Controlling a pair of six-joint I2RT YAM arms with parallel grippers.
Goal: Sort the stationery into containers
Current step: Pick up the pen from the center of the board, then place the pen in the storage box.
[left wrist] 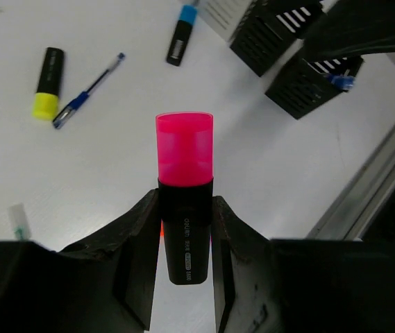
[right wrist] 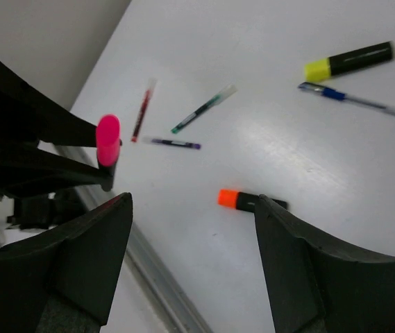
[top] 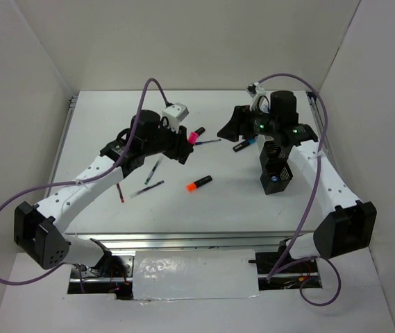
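My left gripper (top: 185, 142) is shut on a pink-capped black highlighter (left wrist: 184, 173) and holds it above the table, cap pointing away; it also shows in the top view (top: 196, 134) and the right wrist view (right wrist: 107, 141). My right gripper (top: 228, 129) is open and empty above the table, its fingers (right wrist: 301, 263) spread wide. An orange-capped highlighter (right wrist: 248, 200) lies below them, also in the top view (top: 198, 183). Black mesh bins (left wrist: 275, 36) stand at the right; one (left wrist: 309, 84) holds something blue. Two black bins show under the right arm.
On the table lie a yellow-capped highlighter (left wrist: 46, 84), a blue pen (left wrist: 89, 91), a blue-capped highlighter (left wrist: 181, 35), and thin red (right wrist: 142, 109), green (right wrist: 203, 109) and purple (right wrist: 173, 143) pens. A metal rail (left wrist: 371, 187) runs along the table's edge.
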